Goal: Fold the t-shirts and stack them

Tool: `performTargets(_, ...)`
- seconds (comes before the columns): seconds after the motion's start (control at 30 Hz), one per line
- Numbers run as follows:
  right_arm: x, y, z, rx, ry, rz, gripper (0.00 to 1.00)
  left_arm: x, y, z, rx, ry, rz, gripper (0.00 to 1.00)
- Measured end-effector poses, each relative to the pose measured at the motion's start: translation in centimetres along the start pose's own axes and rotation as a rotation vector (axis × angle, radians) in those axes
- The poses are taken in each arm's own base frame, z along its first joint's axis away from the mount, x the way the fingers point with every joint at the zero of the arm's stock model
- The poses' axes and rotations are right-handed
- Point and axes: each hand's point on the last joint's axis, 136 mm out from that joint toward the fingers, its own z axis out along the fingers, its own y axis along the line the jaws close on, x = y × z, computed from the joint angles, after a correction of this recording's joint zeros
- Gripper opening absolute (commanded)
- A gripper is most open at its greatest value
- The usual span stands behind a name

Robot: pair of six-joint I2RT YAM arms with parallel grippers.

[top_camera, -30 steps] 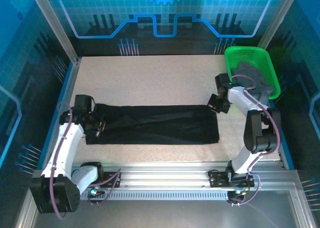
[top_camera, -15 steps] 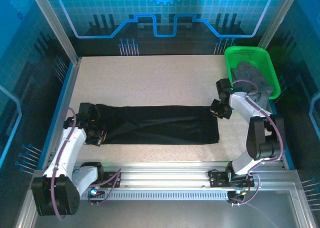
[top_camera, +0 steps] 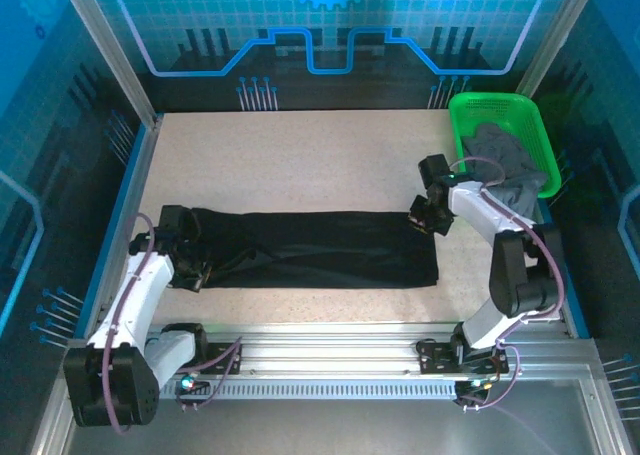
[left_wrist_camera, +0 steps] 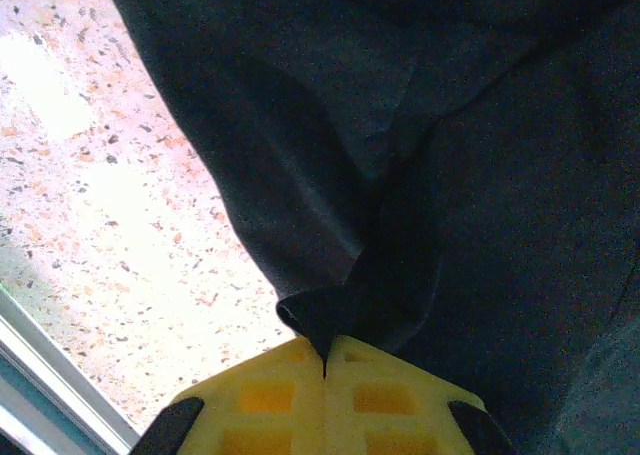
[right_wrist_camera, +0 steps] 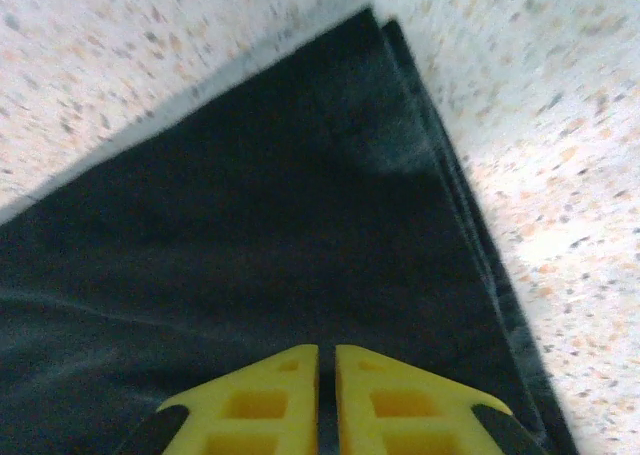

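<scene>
The black t-shirt [top_camera: 320,250] lies folded into a long strip across the table's near half. My left gripper [top_camera: 195,268] sits at the strip's left end. The left wrist view has that gripper [left_wrist_camera: 324,360] shut on a small pinched fold of the black t-shirt [left_wrist_camera: 450,175]. My right gripper [top_camera: 425,218] is over the strip's far right corner. Seen from the right wrist, it [right_wrist_camera: 327,350] has its jaws together but for a thin slit, just above the flat black t-shirt [right_wrist_camera: 250,195], with no cloth bunched between them. The grey t-shirt [top_camera: 500,160] lies crumpled in the basket.
A green mesh basket [top_camera: 462,125] stands at the far right corner, just behind the right arm. Speckled tabletop [top_camera: 300,160] stretches behind the strip. Metal frame rails run along the left side [top_camera: 125,195] and the near edge [top_camera: 320,340].
My right gripper has slid a little left along the shirt's far right corner. My left gripper has drawn the left end slightly toward the near edge, still pinching cloth.
</scene>
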Motion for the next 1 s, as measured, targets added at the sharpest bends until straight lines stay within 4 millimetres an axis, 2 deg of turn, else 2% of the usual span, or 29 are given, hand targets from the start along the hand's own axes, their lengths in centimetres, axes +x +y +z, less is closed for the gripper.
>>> performTargets(0.13,1.8,-1.1,2.7,0.033,0.081,0.023,0.10,0.1,-0.1,0.7,-0.010,0.004,0.009,0.08)
performTargets(0.23,2.8,-2.1,3.8,0.061,0.124,0.031,0.11,0.1,-0.3,1.4,-0.026,0.008,0.012,0.24)
performTargets(0.27,2.8,-2.1,3.8,0.060,0.125,0.032,0.12,0.1,-0.4,1.6,-0.030,0.011,0.013,0.30)
performTargets(0.4,2.5,-2.0,3.5,0.061,0.117,0.029,0.13,0.3,-0.6,1.7,-0.043,0.017,0.016,0.37)
performTargets(0.53,1.4,-1.4,2.7,0.059,0.084,0.019,0.17,-0.2,-2.3,0.0,0.009,-0.013,0.015,0.50)
performTargets(0.67,0.7,-0.2,1.7,0.035,0.046,-0.023,0.19,-1.6,-5.6,-2.4,0.090,-0.061,0.037,0.54)
performTargets(0.77,0.7,1.8,1.1,0.003,0.029,-0.077,0.20,-3.3,-8.1,-3.1,0.124,-0.089,0.033,0.55)
performTargets(0.87,0.7,3.5,1.2,-0.027,0.043,-0.111,0.20,-5.7,-9.5,-2.5,0.128,-0.112,0.014,0.53)
performTargets(1.0,0.4,4.0,3.3,0.001,0.083,-0.121,0.20,-8.6,-10.5,0.0,0.123,-0.107,0.017,0.48)
